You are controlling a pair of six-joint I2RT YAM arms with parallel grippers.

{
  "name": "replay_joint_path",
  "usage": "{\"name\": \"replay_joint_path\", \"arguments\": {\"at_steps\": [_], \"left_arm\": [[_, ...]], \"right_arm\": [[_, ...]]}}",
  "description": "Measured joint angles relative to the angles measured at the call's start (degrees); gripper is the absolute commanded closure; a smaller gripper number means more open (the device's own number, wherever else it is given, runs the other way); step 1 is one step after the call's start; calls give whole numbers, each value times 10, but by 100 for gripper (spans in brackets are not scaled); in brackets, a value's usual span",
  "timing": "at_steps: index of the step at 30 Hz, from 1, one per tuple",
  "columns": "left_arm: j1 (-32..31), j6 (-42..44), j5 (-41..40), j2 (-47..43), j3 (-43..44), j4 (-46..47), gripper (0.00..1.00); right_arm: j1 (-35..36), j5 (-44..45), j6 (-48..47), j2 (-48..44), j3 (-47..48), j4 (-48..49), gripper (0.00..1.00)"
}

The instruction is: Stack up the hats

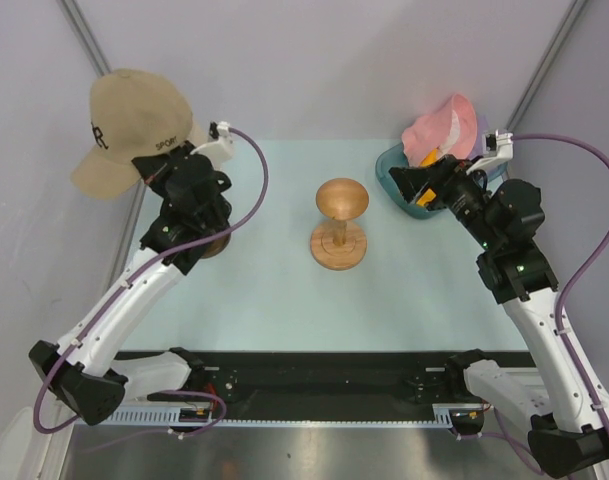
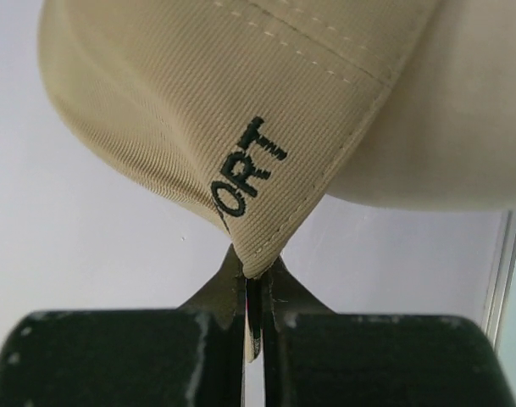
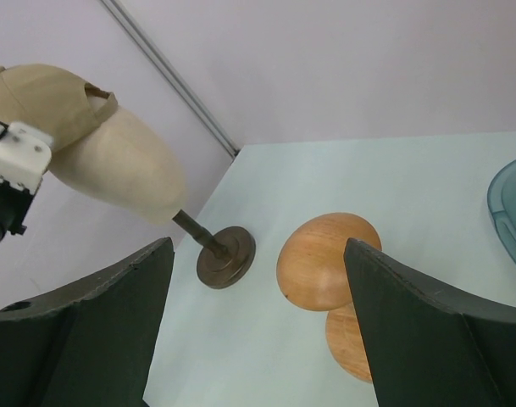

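Observation:
A tan cap [image 1: 134,125] with dark lettering sits on the cream mannequin head [image 3: 122,174] at the far left. My left gripper [image 1: 147,168] is shut on the cap's lower edge; in the left wrist view the cap [image 2: 241,102] has a fold of its cloth pinched between the jaws of the gripper [image 2: 256,263]. A pink hat [image 1: 442,125] rests in the teal tub [image 1: 389,165] at the far right, with a bit of orange cloth [image 1: 427,157] under it. My right gripper [image 1: 409,185] hovers open just in front of the tub, holding nothing [image 3: 258,244].
A wooden mushroom-shaped stand [image 1: 340,205] rises at the table's middle, on a round wooden base [image 1: 338,246]. The mannequin's dark round foot [image 3: 226,257] stands on the table's left side. Grey walls close the back and sides.

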Motion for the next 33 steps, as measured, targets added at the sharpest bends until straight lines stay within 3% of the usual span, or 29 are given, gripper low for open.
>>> {"name": "replay_joint_path", "arguments": {"at_steps": [13, 23, 33], "left_arm": [[-31, -129, -8, -7, -30, -172, 100], [-26, -196, 17, 64, 112, -245, 100], [11, -226, 58, 99, 141, -291, 99]], "right_arm": [[-1, -8, 12, 7, 0, 8, 13], [-1, -12, 12, 7, 0, 9, 13], [-1, -12, 7, 7, 0, 8, 13]]}}
